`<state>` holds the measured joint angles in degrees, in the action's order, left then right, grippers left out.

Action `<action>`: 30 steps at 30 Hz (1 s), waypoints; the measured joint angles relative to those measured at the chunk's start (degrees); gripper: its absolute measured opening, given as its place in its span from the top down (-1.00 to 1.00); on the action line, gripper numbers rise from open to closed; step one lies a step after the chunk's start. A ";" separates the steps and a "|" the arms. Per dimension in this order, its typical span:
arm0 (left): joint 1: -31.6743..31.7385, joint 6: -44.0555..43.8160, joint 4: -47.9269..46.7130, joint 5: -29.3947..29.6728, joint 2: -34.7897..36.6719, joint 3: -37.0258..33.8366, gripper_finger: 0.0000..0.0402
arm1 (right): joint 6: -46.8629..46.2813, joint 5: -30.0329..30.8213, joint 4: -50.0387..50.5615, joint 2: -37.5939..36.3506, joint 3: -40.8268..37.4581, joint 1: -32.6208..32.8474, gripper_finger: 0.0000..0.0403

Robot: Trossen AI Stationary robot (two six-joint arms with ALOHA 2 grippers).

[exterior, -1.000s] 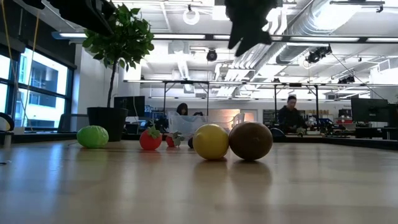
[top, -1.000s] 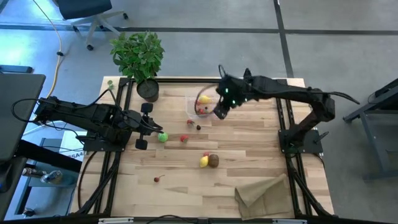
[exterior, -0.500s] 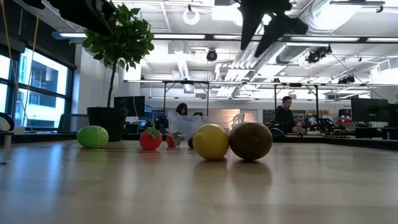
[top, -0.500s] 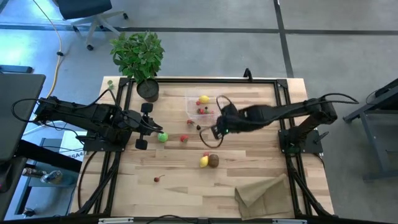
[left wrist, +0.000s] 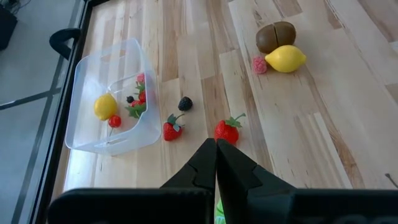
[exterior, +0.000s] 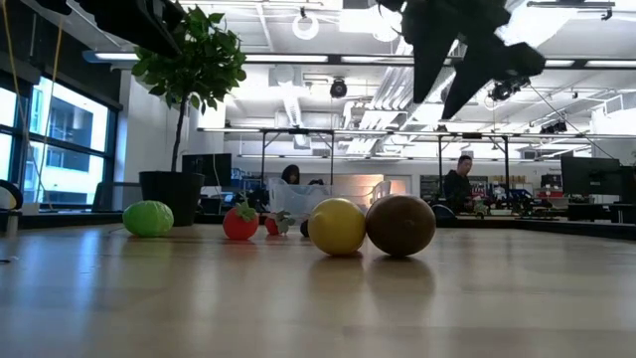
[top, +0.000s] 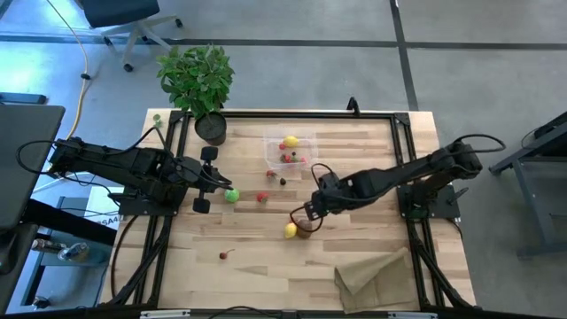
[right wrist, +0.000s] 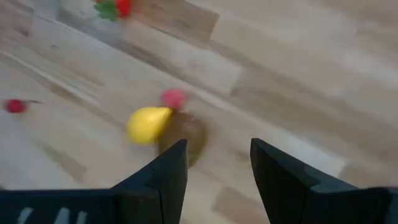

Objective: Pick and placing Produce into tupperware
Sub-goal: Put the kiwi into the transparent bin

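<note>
The clear tupperware (top: 291, 151) sits at the far middle of the table with a yellow lemon (top: 290, 142) and red berries inside. A second lemon (top: 290, 230) and the brown kiwi (top: 305, 229) lie side by side on the wood, with a pink berry (right wrist: 173, 98) next to them. My right gripper (top: 307, 215) hangs open above this pair; in the low view it (exterior: 442, 94) is well clear of the kiwi (exterior: 399, 225). My left gripper (left wrist: 216, 148) is shut and waits at the left, raised over the green lime (top: 231, 196).
Two strawberries (left wrist: 172, 130) (left wrist: 227, 130) and a blackberry (left wrist: 185, 103) lie between the tupperware and the lime. A small cherry (top: 224, 255) lies toward the near edge. A potted plant (top: 197, 80) stands at the far left corner and a brown cloth lies near right.
My right gripper has swung from above the tupperware toward the near edge of the table and has come lower, ending over the kiwi and lemon. The fruits have stayed where they were.
</note>
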<state>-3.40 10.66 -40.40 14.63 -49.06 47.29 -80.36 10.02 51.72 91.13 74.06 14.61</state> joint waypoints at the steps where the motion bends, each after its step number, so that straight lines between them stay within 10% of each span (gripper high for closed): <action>1: 0.00 0.00 0.00 0.00 0.00 0.00 0.99 | -1.95 0.52 -0.23 0.00 0.00 0.48 0.18; 11: 0.01 0.02 0.00 0.00 0.00 0.00 0.99 | -17.68 7.23 -2.22 0.00 0.00 3.34 0.18; 30: 0.02 0.00 0.00 0.00 0.00 0.00 0.99 | -22.61 1.42 -6.89 4.07 0.15 4.15 0.18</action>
<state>-3.38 10.66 -40.40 14.63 -49.06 47.29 -102.97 11.44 44.83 95.20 74.22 18.76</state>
